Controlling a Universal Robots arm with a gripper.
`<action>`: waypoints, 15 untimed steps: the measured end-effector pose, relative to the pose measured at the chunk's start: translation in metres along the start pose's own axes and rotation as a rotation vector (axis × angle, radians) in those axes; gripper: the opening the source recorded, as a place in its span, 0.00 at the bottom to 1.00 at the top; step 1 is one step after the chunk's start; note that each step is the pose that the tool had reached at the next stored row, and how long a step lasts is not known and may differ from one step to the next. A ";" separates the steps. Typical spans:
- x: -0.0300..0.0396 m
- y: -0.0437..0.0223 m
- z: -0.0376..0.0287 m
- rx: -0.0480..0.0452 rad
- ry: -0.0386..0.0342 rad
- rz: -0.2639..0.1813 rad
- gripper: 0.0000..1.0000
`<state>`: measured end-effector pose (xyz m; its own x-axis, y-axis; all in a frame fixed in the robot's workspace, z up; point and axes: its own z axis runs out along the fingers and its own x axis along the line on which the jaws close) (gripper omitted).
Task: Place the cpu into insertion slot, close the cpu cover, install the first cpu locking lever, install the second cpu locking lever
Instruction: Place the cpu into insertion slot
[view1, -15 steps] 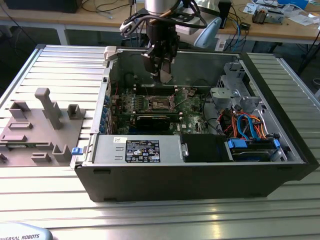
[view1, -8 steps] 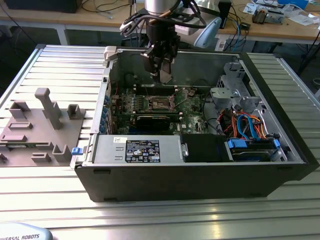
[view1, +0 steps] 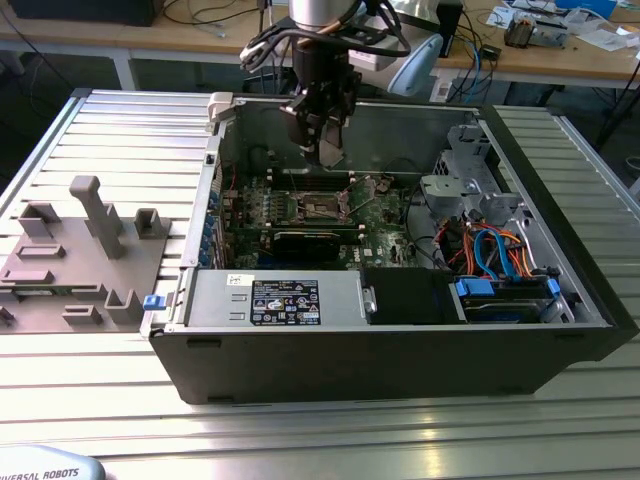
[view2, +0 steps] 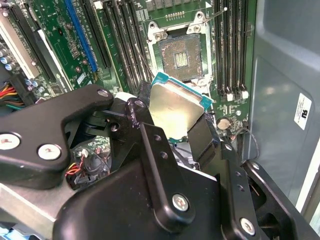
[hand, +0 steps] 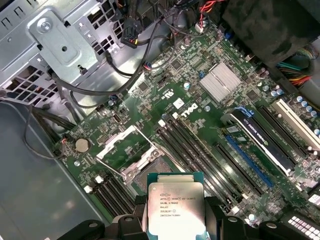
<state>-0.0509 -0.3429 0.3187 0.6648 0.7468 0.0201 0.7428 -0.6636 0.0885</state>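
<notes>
Well, the gripper (view1: 325, 150) hangs inside the open computer case (view1: 400, 350), above the green motherboard (hand: 200, 100); its black fingers (view2: 201, 134) are clenched on the cpu (view2: 175, 107), one at each of two opposite edges, so the chip sits between them with its metal top bare. The cpu is in the air, clear of the board; the insertion slot (view2: 180, 56) lies below and just beyond it, uncovered, a dark square bed inside a silvery surround. The cpu cover (hand: 122, 145), a thin bright frame with a square window, looks swung back beside the slot rather than down over it.

I'd judge the chip light and quite stiff, a thin flat square; the dull silver lid is smooth and likely slippery, while the teal-green edge of its board gives the pads a little more bite. The edges seem the right place to hold it; the underside and the fine contacts in the slot look the fragile parts, so a slanted or forced seating could do harm. Around it everything is hard: ribbed heat sink (hand: 223, 82), long black memory slots (hand: 200, 150), sheet-metal walls.
</notes>
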 end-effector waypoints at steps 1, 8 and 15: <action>0.0000 0.0000 0.0000 -0.0001 -0.0002 0.003 0.54; 0.0000 0.0000 0.0002 -0.0006 -0.0025 0.027 0.54; 0.0000 0.0000 0.0004 -0.0010 -0.0041 0.046 0.54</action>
<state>-0.0509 -0.3429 0.3183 0.6989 0.7149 0.0201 0.7110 -0.6976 0.0885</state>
